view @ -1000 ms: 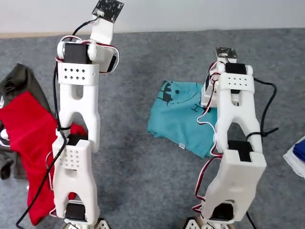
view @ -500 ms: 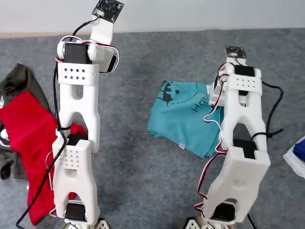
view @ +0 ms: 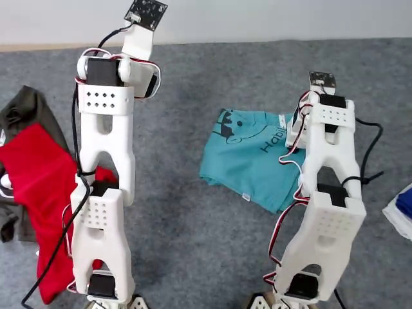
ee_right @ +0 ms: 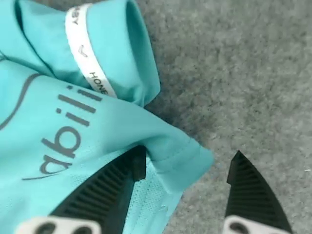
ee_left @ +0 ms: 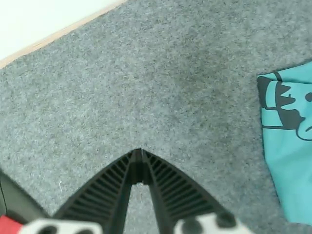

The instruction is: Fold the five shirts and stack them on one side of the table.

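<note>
The teal shirt [view: 248, 158] is seen lying folded on the grey tabletop [view: 193, 244], between the two arms and partly hidden under the right arm. In the right wrist view the right hand [ee_right: 187, 168] is held spread over one corner of this shirt. One finger [ee_right: 136, 168] is set on the cloth, and the other [ee_right: 241, 178] is over bare tabletop just beside the corner. The white neck band [ee_right: 90, 53] is turned up near the hand. The left hand [ee_left: 141, 155] is pressed together with nothing in it, over bare tabletop well apart from the teal shirt. A red shirt [view: 45, 193] is spread at the left side, partly over a dark shirt [view: 22, 112] and partly under the left arm. A blue and white cloth [view: 402, 209] is seen at the right edge.
</note>
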Controlling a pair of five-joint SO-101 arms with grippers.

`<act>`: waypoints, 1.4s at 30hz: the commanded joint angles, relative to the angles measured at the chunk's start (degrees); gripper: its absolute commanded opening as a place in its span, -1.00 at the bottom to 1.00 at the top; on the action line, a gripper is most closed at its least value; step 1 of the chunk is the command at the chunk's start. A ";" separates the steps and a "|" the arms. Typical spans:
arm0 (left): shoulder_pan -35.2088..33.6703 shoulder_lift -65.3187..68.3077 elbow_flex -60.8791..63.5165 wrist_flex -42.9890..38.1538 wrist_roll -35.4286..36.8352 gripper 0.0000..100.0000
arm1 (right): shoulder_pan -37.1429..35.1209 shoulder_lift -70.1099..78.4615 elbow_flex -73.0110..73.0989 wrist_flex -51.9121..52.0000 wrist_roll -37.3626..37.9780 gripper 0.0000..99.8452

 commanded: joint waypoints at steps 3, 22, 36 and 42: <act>-0.18 -0.97 -0.13 1.41 -0.26 -1.00 | -0.57 -0.31 -3.08 -2.59 0.70 -0.45; -0.18 -1.49 3.74 1.41 -0.35 -1.00 | -2.51 -0.92 -3.08 -2.68 4.13 -0.95; -0.18 -1.49 3.56 1.41 -0.35 -1.00 | -8.13 -0.22 -21.45 4.97 11.96 -0.98; -0.18 -1.49 3.56 1.41 -0.35 -1.00 | -8.22 1.63 -21.98 0.92 13.27 -0.98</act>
